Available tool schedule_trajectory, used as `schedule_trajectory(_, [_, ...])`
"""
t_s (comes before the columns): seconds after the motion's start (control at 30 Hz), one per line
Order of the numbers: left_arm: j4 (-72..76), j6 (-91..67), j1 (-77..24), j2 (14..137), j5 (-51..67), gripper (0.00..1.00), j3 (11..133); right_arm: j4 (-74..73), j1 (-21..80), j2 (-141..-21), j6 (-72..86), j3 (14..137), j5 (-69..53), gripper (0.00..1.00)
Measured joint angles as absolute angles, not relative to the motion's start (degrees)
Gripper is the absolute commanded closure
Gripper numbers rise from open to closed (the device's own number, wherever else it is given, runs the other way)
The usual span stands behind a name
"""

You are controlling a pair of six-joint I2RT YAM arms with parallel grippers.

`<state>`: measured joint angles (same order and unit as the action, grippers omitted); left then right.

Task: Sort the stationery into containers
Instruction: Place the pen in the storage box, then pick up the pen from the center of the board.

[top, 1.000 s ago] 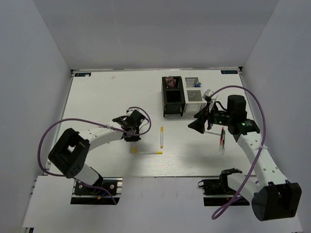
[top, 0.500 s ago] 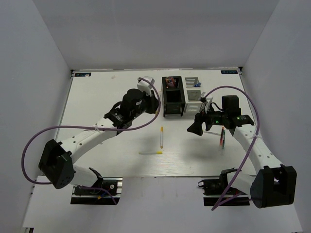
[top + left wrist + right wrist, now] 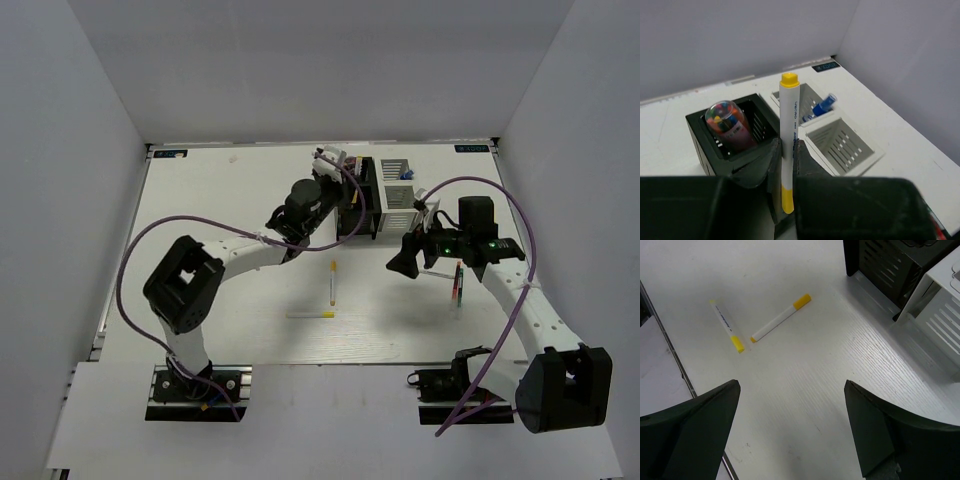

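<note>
Left gripper (image 3: 786, 155) is clamping white pen (image 3: 789, 115) upright; black organizer (image 3: 700, 125) rim sitting just beyond fingertips, its near wall hidden. Right gripper (image 3: 791, 384) is hanging wide open, empty; loose pens (image 3: 781, 317) lying ahead on bare table (image 3: 840, 365).

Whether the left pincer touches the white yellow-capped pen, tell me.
Touching: left wrist view shows the left pincer clamped on both sides of the white yellow-capped pen.
</note>
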<state>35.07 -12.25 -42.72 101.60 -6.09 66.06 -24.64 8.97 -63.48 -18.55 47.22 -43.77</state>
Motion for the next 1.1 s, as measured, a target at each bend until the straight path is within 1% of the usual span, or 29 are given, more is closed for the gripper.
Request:
schedule_trajectory(0.1, [40.29, -10.74, -43.16, 105.25, -8.67, 0.98, 66.85, -24.77, 8.97, -63.64, -19.22, 47.22, -44.42, 0.1])
schedule_trajectory(0.17, [42.3, -9.74, -43.35, 107.96, -10.33, 0.91, 68.58, -24.77, 8.95, -64.25, -19.79, 47.22, -44.99, 0.1])
schedule_trajectory(0.23, [43.55, -8.62, -43.44, 110.45, -11.97, 0.78, 70.37, -24.82, 8.91, -65.19, -20.08, 47.22, -45.19, 0.13])
schedule_trajectory(0.27, [44.21, -8.14, -43.64, 111.33, -12.69, 0.64, 70.81, -24.82, 8.91, -65.67, -20.16, 47.2, -45.21, 0.19])
schedule_trajectory(0.3, [44.86, -7.66, -43.68, 112.09, -13.19, 0.59, 70.98, -24.77, 8.91, -66.02, -20.36, 47.16, -45.19, 0.23])
schedule_trajectory(0.33, [45.3, -7.38, -43.7, 112.57, -13.61, 0.56, 70.98, -24.75, 8.93, -66.24, -20.43, 47.07, -45.17, 0.26])
schedule_trajectory(0.37, [45.56, -7.33, -43.72, 112.97, -14.02, 0.48, 70.98, -24.75, 8.97, -66.37, -20.29, 47.03, -45.19, 0.27])
schedule_trajectory(0.4, [45.5, -7.11, -43.75, 113.14, -14.37, 0.44, 70.98, -24.71, 9.1, -66.48, -20.23, 47.0, -45.17, 0.29])
schedule_trajectory(0.5, [45.58, -6.5, -43.75, 113.03, -14.92, 0.33, 70.98, -24.27, 10.02, -66.92, -19.99, 47.0, -45.1, 0.3])
schedule_trajectory(0.6, [45.21, -6.31, -43.94, 112.57, -15.4, 0.26, 70.94, -23.88, 12.4, -68.12, -19.86, 47.03, -43.88, 0.33])
schedule_trajectory(0.77, [40.12, -5.28, -44.42, 106.87, -15.4, 0.2, 68.97, -24.23, 18.46, -71.33, -20.58, 47.16, -37.23, 0.33])
schedule_trajectory(0.8, [37.6, -4.93, -44.45, 104.42, -15.09, 0.17, 68.49, -24.47, 19.07, -71.5, -21.43, 47.09, -35.55, 0.33])
schedule_trajectory(1.1, [6.39, -4.34, -44.49, 77.17, -7.29, 0.14, 67.42, -24.56, 14.9, -71.29, -30.94, 42.09, -21.45, 0.34])
